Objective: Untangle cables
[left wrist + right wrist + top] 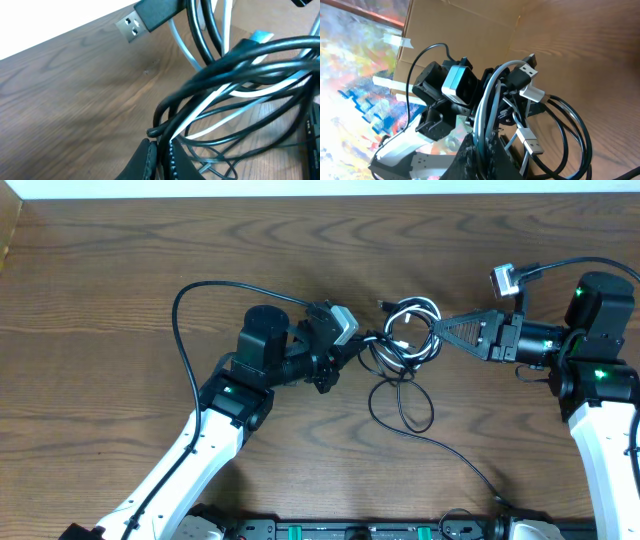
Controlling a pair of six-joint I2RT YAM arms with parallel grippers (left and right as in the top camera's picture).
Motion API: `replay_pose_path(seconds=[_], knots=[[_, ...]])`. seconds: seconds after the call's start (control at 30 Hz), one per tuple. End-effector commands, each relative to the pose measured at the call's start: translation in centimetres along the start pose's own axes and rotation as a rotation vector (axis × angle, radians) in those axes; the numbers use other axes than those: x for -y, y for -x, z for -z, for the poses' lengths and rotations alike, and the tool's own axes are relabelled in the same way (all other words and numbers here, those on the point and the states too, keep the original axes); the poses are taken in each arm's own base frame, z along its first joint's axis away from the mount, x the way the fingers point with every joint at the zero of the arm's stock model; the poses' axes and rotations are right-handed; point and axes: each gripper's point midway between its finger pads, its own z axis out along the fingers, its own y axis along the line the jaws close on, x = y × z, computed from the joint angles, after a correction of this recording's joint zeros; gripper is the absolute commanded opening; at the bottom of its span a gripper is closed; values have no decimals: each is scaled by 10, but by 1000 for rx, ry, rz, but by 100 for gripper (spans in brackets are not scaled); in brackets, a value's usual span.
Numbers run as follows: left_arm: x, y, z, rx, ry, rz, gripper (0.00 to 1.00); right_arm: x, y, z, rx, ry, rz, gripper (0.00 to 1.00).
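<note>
The cables point(405, 340) form a tangle of thin black and white cords with USB plugs, held between my two grippers at the table's middle. A black loop point(400, 402) trails on the table below. My left gripper point(362, 343) is shut on the tangle's left side; in the left wrist view its jaws point(161, 150) pinch black and white strands point(235, 87). My right gripper point(440, 330) is shut on the right side; in the right wrist view its jaws point(482, 147) clamp whitish cords point(487, 100), with silver plugs point(532, 92) beside them.
A thin black cord point(470, 470) runs from the loop toward the front edge. The left arm's own thick wire point(185, 300) arcs at the left. A loose USB plug point(150, 17) hangs above the wooden table point(120, 300). A cardboard wall point(460, 30) stands behind.
</note>
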Motion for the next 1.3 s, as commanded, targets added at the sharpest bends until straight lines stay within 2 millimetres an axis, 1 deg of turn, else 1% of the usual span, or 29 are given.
replay_pose_path(seconds=[0.0,0.1,0.13,0.2,0.27,0.33,0.43,0.5,0.53,0.63,0.67,0.73,0.83,0.9,0.93,0.97,1.0,1.1,1.17,1.27], knots=[[-4,6,0,7,21,-10,8,-8,-2,1,-18,28,9,1],[-17,1,1,-14,102,40,7,-8,-2,1,-17,28,9,1],[-25,-3,2,-26,150,75,8,-8,-2,1,-17,28,9,1],[-48,-13,8,-55,291,174,8,-8,-2,1,-17,28,9,1],[-73,-28,19,-85,465,291,8,-8,-2,1,-18,28,8,1],[-93,-45,35,-109,631,405,8,-8,-2,1,-18,28,9,1],[-110,-68,56,-138,817,531,8,-8,-2,1,-17,28,9,1],[-113,-79,66,-154,886,586,8,-8,-2,1,-17,28,9,1],[-113,-82,67,-159,896,597,8,-8,-2,1,-18,28,8,1],[-112,-81,66,-155,889,607,8,-8,-2,1,-16,26,8,1],[-112,-81,66,-148,889,617,9,-7,-2,1,-15,25,9,1],[-110,-78,62,-142,859,622,23,-7,-1,1,-13,22,9,1],[-100,-70,49,-144,751,571,24,-6,-1,1,-8,17,9,1],[-85,-57,34,-143,605,481,24,-6,-1,1,-8,17,9,1],[-72,-48,24,-135,497,421,25,-6,-1,1,-8,17,9,1],[-65,-43,19,-128,440,388,32,-6,-1,1,-8,17,9,1],[-57,-38,15,-121,382,357,33,-6,0,1,-8,16,9,1],[-37,-31,8,-120,250,262,33,-6,0,1,-6,14,9,1],[-24,-29,5,-124,164,187,38,-6,0,1,-6,14,9,1],[-9,-27,3,-118,72,119,41,-6,0,1,-6,14,9,1]])
